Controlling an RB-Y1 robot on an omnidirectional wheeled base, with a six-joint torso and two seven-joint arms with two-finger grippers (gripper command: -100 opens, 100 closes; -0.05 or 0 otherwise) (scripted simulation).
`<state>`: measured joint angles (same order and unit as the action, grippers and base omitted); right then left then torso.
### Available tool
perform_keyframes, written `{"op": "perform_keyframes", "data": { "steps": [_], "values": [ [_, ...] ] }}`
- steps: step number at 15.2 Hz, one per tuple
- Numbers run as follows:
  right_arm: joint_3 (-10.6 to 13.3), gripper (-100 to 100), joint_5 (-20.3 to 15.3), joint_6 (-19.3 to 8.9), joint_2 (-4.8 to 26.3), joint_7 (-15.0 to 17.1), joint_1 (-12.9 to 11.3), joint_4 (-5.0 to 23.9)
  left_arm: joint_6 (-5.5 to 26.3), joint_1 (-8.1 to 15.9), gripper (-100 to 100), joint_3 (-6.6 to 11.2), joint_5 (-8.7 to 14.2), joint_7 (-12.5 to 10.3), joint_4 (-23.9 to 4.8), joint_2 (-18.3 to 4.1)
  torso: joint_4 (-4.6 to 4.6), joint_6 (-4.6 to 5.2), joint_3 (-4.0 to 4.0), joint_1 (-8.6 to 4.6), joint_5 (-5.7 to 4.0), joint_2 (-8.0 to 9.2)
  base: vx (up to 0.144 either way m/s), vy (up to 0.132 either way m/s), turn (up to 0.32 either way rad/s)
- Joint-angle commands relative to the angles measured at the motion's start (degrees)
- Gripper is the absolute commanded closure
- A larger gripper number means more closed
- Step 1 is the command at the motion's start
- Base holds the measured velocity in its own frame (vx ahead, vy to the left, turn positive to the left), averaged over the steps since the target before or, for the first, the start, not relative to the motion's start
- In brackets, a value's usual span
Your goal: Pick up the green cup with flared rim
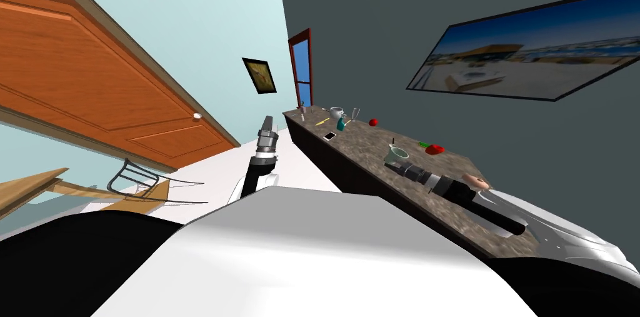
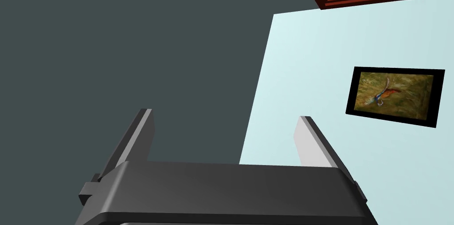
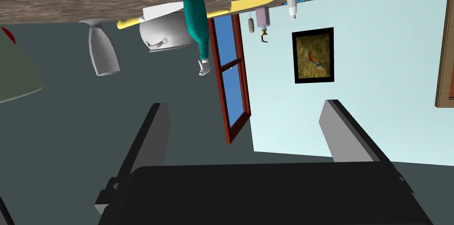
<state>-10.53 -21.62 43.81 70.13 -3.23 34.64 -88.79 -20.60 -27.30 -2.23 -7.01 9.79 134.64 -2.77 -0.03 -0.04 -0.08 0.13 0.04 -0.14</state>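
The pale green cup (image 1: 395, 155) with a flared rim stands upright on the brown speckled counter (image 1: 375, 144) along the dark wall. My right arm reaches along the counter, and my right gripper (image 1: 392, 167) is right beside the cup. In the right wrist view that gripper (image 3: 246, 122) is open with nothing between its fingers. The cup (image 3: 15, 73) shows there at the picture's edge, outside the fingers. My left gripper (image 1: 267, 123) is raised in front of the counter's end; it (image 2: 226, 136) is open and holds nothing.
Further along the counter are a teal bottle (image 1: 340, 124), a white pot (image 1: 336, 111), a glass (image 1: 355, 113), a phone (image 1: 329, 136) and a red apple (image 1: 373, 122). A red object (image 1: 434, 149) lies past the cup. A wire chair (image 1: 144, 182) stands by the wooden door (image 1: 94, 82).
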Motion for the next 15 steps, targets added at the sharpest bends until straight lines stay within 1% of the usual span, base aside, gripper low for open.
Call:
{"op": "perform_keyframes", "data": {
  "steps": [1,2,3,4,5,6,7,8,9,10,11,12,13,14,15],
  "values": [
    [-0.09,-100,-1.24,0.79,2.86,-0.79,0.53,2.2,0.0,0.0,0,0.0,0.0,0.0,0.0,0.0,0.0,0.0,0.0,0.0,0.0,0.0,0.035,0.036,0.108],
    [-0.09,-100,-1.24,0.79,3.16,-0.79,0.53,2.2,0.0,0.0,0,0.0,0.0,0.0,0.0,0.0,-0.01,0.0,-0.01,0.01,0.0,-0.02,0.023,0.023,0.05],
    [-0.03,-100,-2.93,1.34,5.19,-1.58,1.2,4.59,0.0,0.0,0,0.0,0.0,0.0,0.0,0.0,0.0,0.03,0.0,-0.01,-0.01,0.0,0.023,0.028,0.091],
    [-0.03,-100,-2.93,1.34,6.38,-1.58,1.2,4.59,0.0,0.0,0,0.0,0.0,0.0,0.0,0.0,0.0,0.02,0.01,-0.01,0.0,0.02,0.03,0.03,0.106],
    [-0.03,-100,-2.93,1.34,6.5,-1.58,1.2,4.59,0.0,0.0,0,0.0,0.0,0.0,0.0,0.0,0.0,0.01,0.0,-0.01,0.0,0.01,0.026,0.02,0.055],
    [0.08,-100,-4.6,1.87,8.53,-2.35,1.91,6.89,0.0,0.0,0,0.0,0.0,0.0,0.0,0.0,0.0,0.02,0.0,-0.02,-0.01,0.01,0.037,0.028,0.1],
    [0.08,-100,-4.6,1.87,9.71,-2.35,1.91,6.89,0.0,0.0,0,0.0,0.0,0.0,0.0,0.0,0.0,0.01,-0.01,-0.02,0.0,-0.01,0.037,0.03,0.113],
    [0.08,-100,-4.6,1.87,9.72,-2.35,1.91,6.89,0.0,0.0,0,0.0,0.0,0.0,0.0,0.0,-0.01,0.0,-0.02,0.0,0.0,-0.03,0.026,0.019,0.052],
    [0.26,-100,-6.23,2.38,11.79,-3.11,2.65,9.1,0.0,0.0,0,0.0,0.0,0.0,0.0,0.0,-0.01,0.02,-0.01,-0.02,-0.01,-0.01,0.038,0.021,0.099],
    [0.26,-100,-6.23,2.38,12.79,-3.11,2.65,9.1,0.0,0.0,0,0.0,0.0,0.0,0.0,0.0,-0.01,0.01,-0.02,-0.03,-0.01,-0.03,0.043,0.02,0.108],
    [0.49,-100,-7.81,2.87,14.22,-3.84,3.43,10.74,0.0,0.0,0,0.0,0.0,0.0,0.0,0.0,-0.01,0.0,-0.03,-0.03,0.0,-0.05,0.055,0.026,0.158],
    [0.49,-100,-7.81,2.87,15.7,-3.84,3.43,11.2,0.0,0.0,0,0.0,0.0,0.0,0.0,0.0,-0.02,-0.03,-0.06,-0.02,-0.01,-0.1,0.057,0.019,0.125],
    [0.78,-100,-9.33,3.34,17.06,-4.54,4.24,13.12,0.0,0.0,0,0.0,0.0,0.0,0.0,0.0,-0.03,0.0,-0.07,-0.03,0.0,-0.12,0.065,0.018,0.106],
    [0.78,-100,-9.33,3.34,18.45,-4.54,4.24,13.2,0.0,0.0,0,0.0,0.0,0.0,0.0,0.0,-0.03,0.0,-0.08,-0.03,0.0,-0.14,0.059,0.017,0.095],
    [1.13,-100,-10.79,3.78,19.81,-5.2,5.08,14.8,0.0,-0.01,0,0.0,0.0,0.0,0.0,0.0,-0.04,0.0,-0.09,-0.03,-0.01,-0.14,0.055,0.015,0.115]
  ]
}}
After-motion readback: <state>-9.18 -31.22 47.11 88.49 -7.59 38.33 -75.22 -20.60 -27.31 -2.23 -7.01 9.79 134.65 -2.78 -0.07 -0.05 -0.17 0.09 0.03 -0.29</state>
